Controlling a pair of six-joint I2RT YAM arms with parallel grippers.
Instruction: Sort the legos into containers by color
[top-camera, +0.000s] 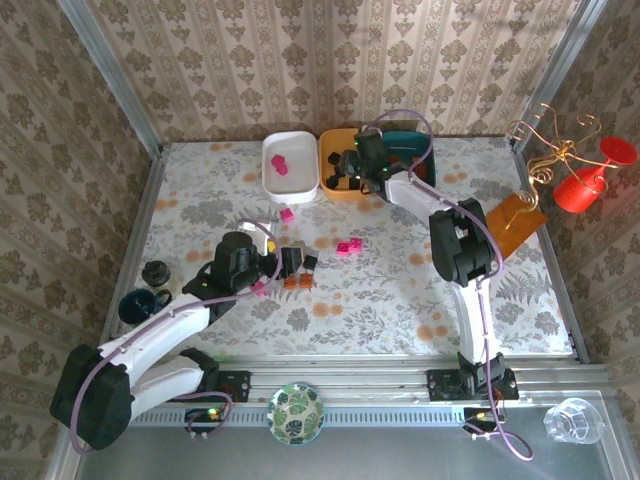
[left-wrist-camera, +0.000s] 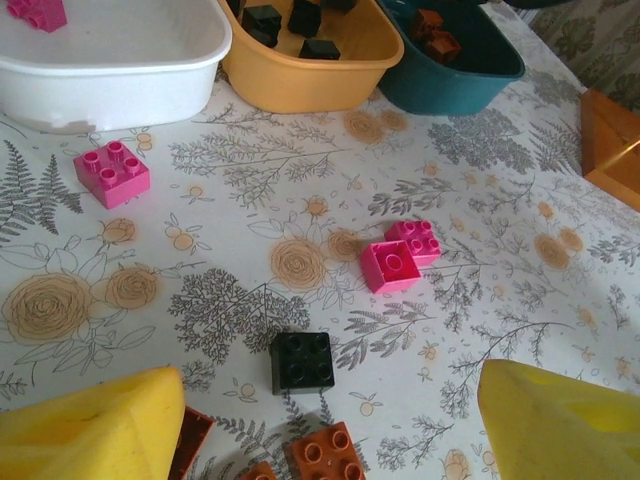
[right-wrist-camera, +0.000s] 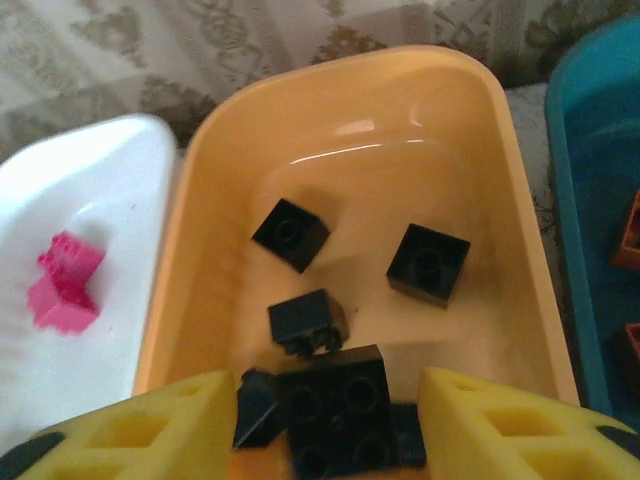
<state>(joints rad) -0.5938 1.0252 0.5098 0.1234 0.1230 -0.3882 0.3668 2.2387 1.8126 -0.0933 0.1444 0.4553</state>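
Trays line the far edge of the tabletop (top-camera: 400, 300) side by side: white tray (top-camera: 295, 185), yellow tray (top-camera: 330, 145), teal tray (top-camera: 405, 140).

My right tool (right-wrist-camera: 328, 395) hangs low over the yellow tray. Its jaws stand partly open with a big black brick (right-wrist-camera: 335, 400) between the pads (right-wrist-camera: 150, 430). I read a thin gap on each side of that brick, so it looks to be just let go, still above the tray floor, not clamped. Three small black bricks (right-wrist-camera: 428, 262) lie beyond it in the same tray. A dark piece I can't make out sits against the big brick's left side. The white tray has pink bricks (right-wrist-camera: 65, 285) in it, and the teal tray holds brown bricks (left-wrist-camera: 435, 35).

My left tool (left-wrist-camera: 330, 410) hovers over the middle of the tabletop, jaws wide apart, with nothing in them. Just ahead of it a loose black brick (left-wrist-camera: 302, 360) sits studs up on the tabletop. Loose brown bricks (left-wrist-camera: 325, 455) lie just nearer the wrist, between the two pads, and one is partly hidden by the left pad. Farther out and to the right, a pink pair (left-wrist-camera: 415, 240) lies with its two bricks touching. A single pink brick (left-wrist-camera: 112, 172) lies to the left, near the white tray but apart from it.

Off to the sides I see a blue mug (top-camera: 140, 303) by the left arm, an orange card (top-camera: 515, 220) at the right edge, and a green bowl (top-camera: 296, 412) on the near rail between the bases.
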